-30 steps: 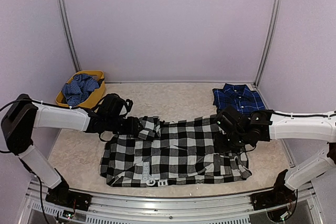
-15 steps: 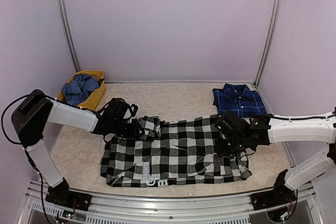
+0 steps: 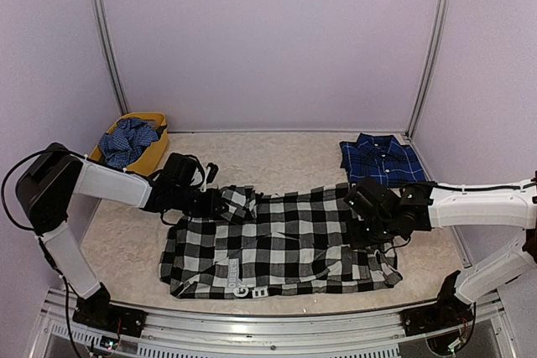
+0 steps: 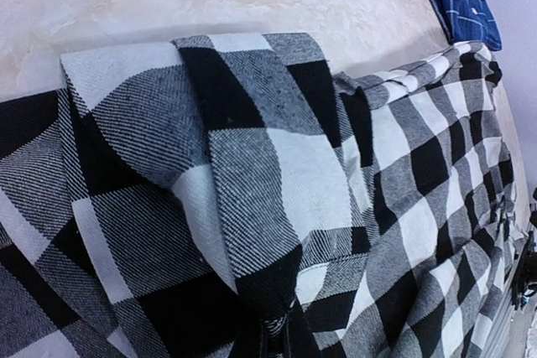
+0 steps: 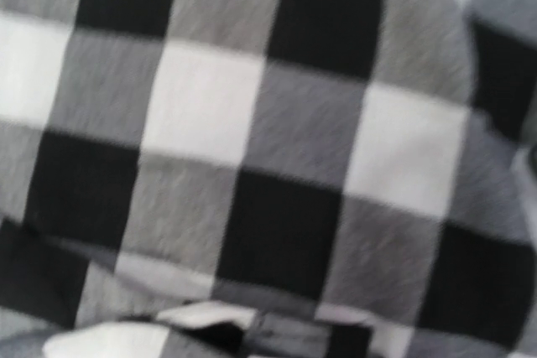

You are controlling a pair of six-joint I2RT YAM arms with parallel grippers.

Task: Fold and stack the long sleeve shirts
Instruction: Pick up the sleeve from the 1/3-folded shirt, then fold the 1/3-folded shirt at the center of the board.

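Black-and-white check shirt [image 3: 285, 245] lies spread on the pale marbled counter [image 3: 277, 153]. Only the overhead view shows its whole outline and the navy plaid shirt [image 3: 382, 159] lying flat at the far right. The left wrist view shows coarse twill bunched into a ridge where the left tool [image 3: 220, 204], arm stretched low, is pressed together on a fold. The right tool [image 3: 367, 222] noses down onto the shirt's right edge, and its own view is only blurred squares, so I cannot tell its spread.

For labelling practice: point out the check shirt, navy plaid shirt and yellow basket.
check shirt [image 3: 285, 241]: top view, middle panel.
navy plaid shirt [image 3: 382, 159]: top view, centre.
yellow basket [image 3: 144, 116]: top view, far rim.
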